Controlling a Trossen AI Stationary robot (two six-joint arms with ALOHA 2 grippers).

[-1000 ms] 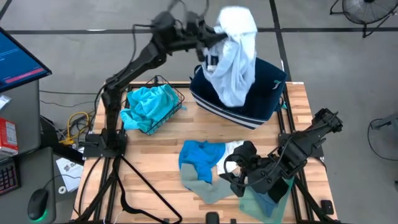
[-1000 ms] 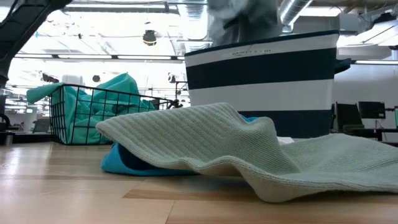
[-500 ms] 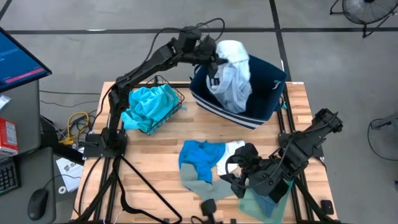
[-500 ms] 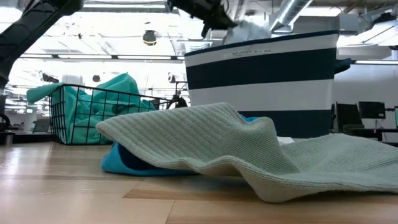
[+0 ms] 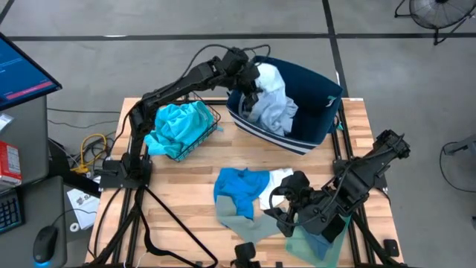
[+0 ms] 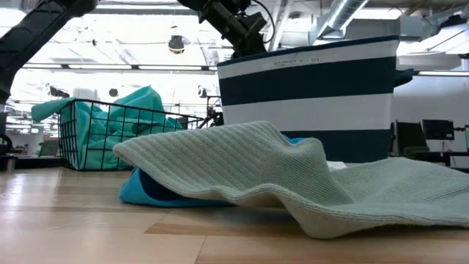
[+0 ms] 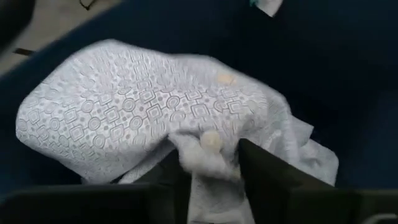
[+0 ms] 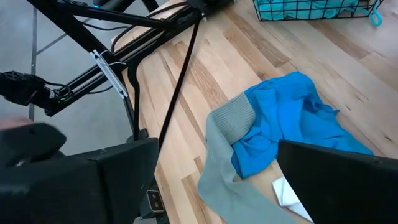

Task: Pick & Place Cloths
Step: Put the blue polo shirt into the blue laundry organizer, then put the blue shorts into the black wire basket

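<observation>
step: drop-off; pale patterned cloth (image 5: pixel 272 104) lies inside navy bin (image 5: pixel 316 112), bunched vs. its near-left wall.
left gripper (image 5: pixel 250 83): over bin's left rim, reaching in; in wrist view fingers (image 7: pixel 264 171) sit slightly apart w/ a fold of the cloth between them. Letting go or pinching, cannot tell.
right gripper (image 5: pixel 291 199): well above bench, front-right of bin, beside blue cloth (image 5: pixel 239 190); fingers spread wide, holding nothing.
other cloths: grey knit (image 6: pixel 293 183) in front of bin; turquoise one (image 5: pixel 177 125) in wire basket (image 5: pixel 212 128), left of bin.
next: prob. free fingers from the fold, lift clear of bin, then go for blue/grey pile.
</observation>
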